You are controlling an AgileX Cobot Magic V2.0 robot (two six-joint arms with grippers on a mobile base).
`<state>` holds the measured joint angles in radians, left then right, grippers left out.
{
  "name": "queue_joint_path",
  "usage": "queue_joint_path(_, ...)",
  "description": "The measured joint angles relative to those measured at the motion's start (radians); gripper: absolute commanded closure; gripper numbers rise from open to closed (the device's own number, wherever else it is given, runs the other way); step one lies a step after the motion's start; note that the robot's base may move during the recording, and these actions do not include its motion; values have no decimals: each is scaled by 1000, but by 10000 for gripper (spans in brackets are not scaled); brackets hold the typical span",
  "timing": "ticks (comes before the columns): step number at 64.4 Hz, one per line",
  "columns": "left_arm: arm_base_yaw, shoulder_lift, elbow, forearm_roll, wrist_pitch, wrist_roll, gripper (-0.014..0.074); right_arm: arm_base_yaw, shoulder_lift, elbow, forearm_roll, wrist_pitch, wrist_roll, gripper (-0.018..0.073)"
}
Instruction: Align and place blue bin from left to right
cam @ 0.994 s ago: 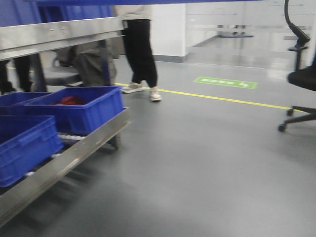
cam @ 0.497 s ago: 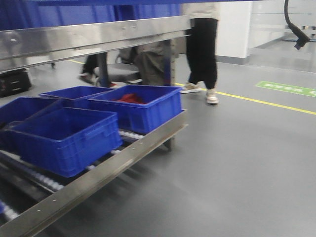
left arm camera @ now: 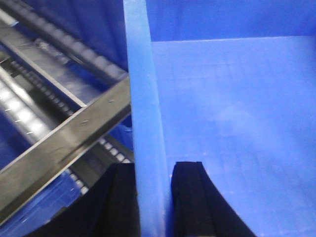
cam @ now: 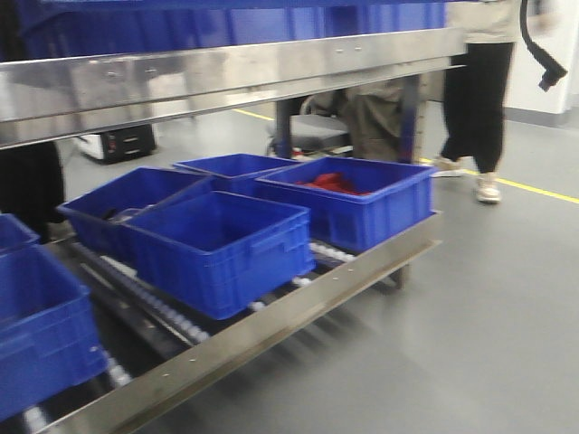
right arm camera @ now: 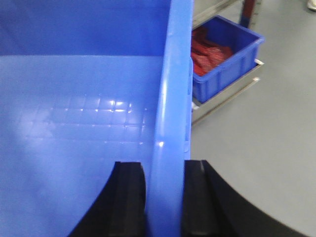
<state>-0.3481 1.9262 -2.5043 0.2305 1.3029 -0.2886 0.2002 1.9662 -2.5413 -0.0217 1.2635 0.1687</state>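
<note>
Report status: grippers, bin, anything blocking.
Left gripper shut on blue bin rim. Right gripper shut on opposite rim. Bin looks empty. Roller rack with darker bins ahead.

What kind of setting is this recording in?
Likely a warehouse or factory floor: a steel roller rack loaded with dark blue bins, a grey floor marked with a yellow line, and the left gripper and right gripper each clamped on a lighter blue bin.

A smooth grey floor (cam: 470, 344) is crossed by a yellow line (cam: 543, 190). A steel roller rack (cam: 271, 325) is set at left; a white wall (cam: 568, 98) is seen behind.
</note>
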Motion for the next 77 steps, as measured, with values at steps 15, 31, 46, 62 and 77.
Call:
queue_joint_path(15,0,0,0,0,0,0,613,0,0,0,0,0,0,638)
queue_joint_path(31,0,0,0,0,0,0,613,0,0,0,0,0,0,638)
queue_joint_path(46,0,0,0,0,0,0,613,0,0,0,0,0,0,638)
queue_joint_path(62,0,0,0,0,0,0,613,0,0,0,0,0,0,638)
queue_joint_path(77,0,0,0,-8,1,0,613,0,-3,0,-2,54,0,638)
